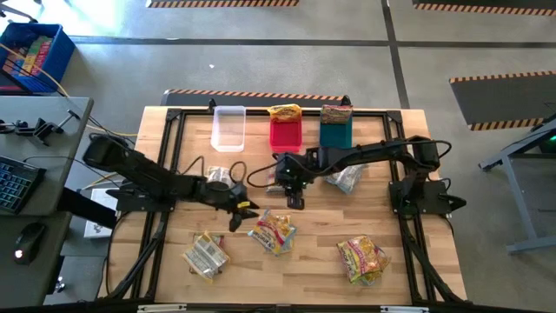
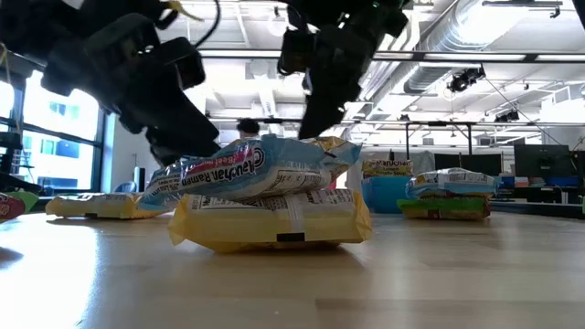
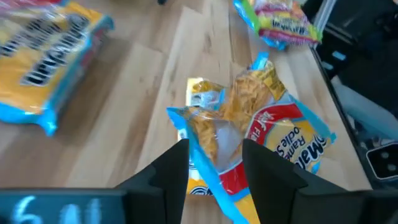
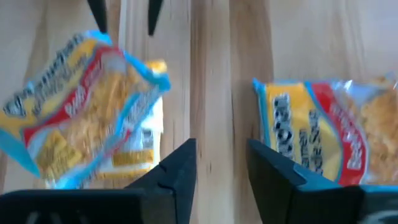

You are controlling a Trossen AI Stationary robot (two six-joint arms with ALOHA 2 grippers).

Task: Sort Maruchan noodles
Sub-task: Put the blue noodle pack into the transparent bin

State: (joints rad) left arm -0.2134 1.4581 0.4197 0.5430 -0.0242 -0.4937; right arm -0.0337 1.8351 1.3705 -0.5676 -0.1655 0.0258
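Note:
Two Maruchan noodle packets lie stacked at the table's middle [image 1: 274, 233]: a yellow, red and blue one [image 3: 261, 118] tilted on top of a yellow one [image 2: 274, 221]. My left gripper [image 3: 214, 146] is open at the stack's left side [image 1: 241, 216], its fingers close by the top packet's blue side edge. My right gripper [image 4: 221, 146] hangs open above bare wood [image 1: 294, 200], just behind the stack. Other packets lie near left [image 1: 206, 255], near right [image 1: 362, 258] and under both arms. My left gripper comes at the top packet slanting down from the table's left. Its fingers [image 3: 171, 165] stand close by the packet's blue side edge. Whether they touch it, I cannot tell. The packet rests tilted on the yellow packet below it.
At the far edge stand a clear bin [image 1: 228, 128], a red bin [image 1: 285, 135] and a teal bin [image 1: 335, 135], the last two each with a packet on top. A black frame rail [image 1: 165, 174] runs along the table's edges. Bare wood lies along the near edge.

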